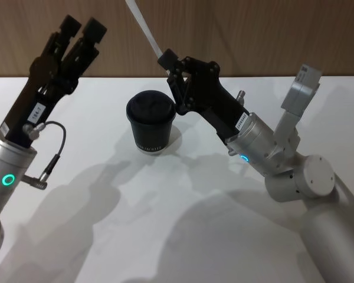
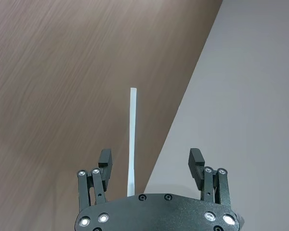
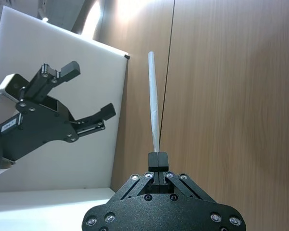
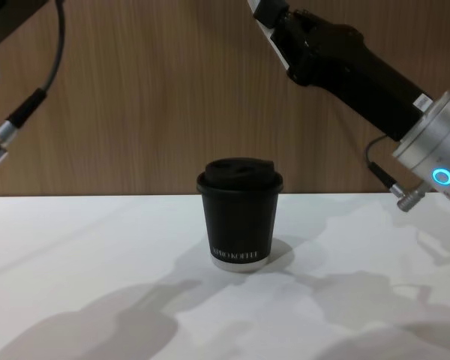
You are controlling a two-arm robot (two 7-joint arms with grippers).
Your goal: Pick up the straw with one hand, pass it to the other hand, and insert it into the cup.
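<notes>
Two hands are up in the air, and you look to be at the passing step. Your right gripper pinches one end of the straw, high above the cup on the table. Your left gripper is up on the left, well apart, fingers spread wide, holding nothing. Next, I think, bring it over to close on the straw.

— What is lying under everything?
— A white worktop is stretching from the near edge to the far one. Soft grey shadows are falling across its near and right parts.
— And behind it?
— A brown wood-grain wall is running along the far edge, from left to right.
</notes>
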